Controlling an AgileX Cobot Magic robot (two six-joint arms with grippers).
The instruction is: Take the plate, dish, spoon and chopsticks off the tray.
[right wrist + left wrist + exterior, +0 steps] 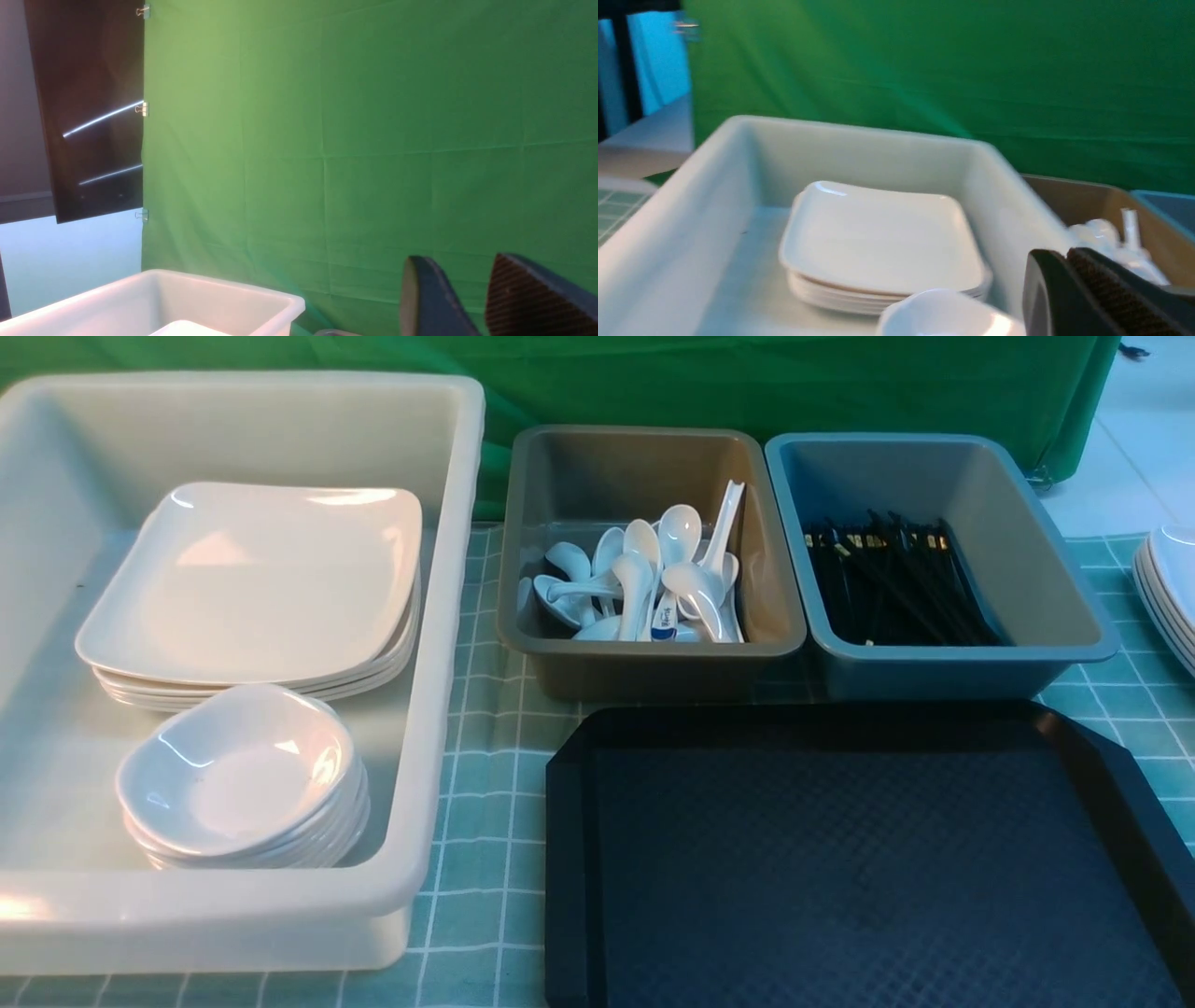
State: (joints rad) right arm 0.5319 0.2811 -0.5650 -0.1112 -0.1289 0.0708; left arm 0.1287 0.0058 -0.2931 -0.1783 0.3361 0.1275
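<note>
Front view first: the tray (868, 859) sits near the front of the table (485, 784) and its floor is bare, so the clearing looks done to me. Everything's sorted by type. The plate (252, 579) tops a stack in the big white tub (439, 616), with small dishes (233, 770) stacked in front of it. Spoons (644, 579) are piled in the brown bin (644, 653), and the chopsticks (887, 579) lie bundled in the blue bin (952, 663). No arms in sight here.

Left wrist view: the left gripper (1087, 289) is held up in front of the white tub, jaws clenched with nothing between them. It looks down on the plate stack, and a dish rim pokes in beside it.

Right wrist view: the right gripper (462, 298) points mostly at the green backdrop (373, 116), jaws parted, holding nothing. My guess is it is just idling.
</note>
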